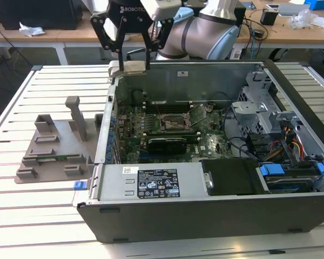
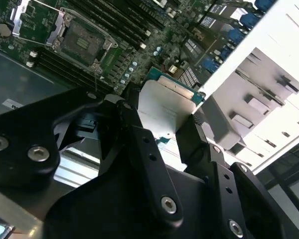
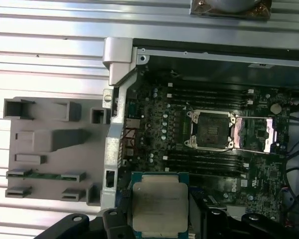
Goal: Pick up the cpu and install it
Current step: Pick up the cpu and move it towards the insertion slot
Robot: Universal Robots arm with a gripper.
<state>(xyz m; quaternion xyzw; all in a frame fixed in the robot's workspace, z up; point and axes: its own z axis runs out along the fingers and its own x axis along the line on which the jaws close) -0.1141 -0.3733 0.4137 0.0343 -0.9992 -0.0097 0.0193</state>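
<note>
The cpu is a flat square chip with a silvery-grey top and a thin green rim. My gripper is shut on it, one black finger on each side. It hangs above the back corner of the open computer case, toward the exterior view's left. In the first wrist view the cpu lies flat between the fingers, and the open socket on the motherboard sits off to one side of it. The socket is well below and to the exterior view's right of the chip. The second wrist view shows the cpu from beneath.
A grey holder tray lies on the slatted table at the exterior view's left, with a memory stick in it. Inside the case are a power supply, a drive cage and loose cables.
</note>
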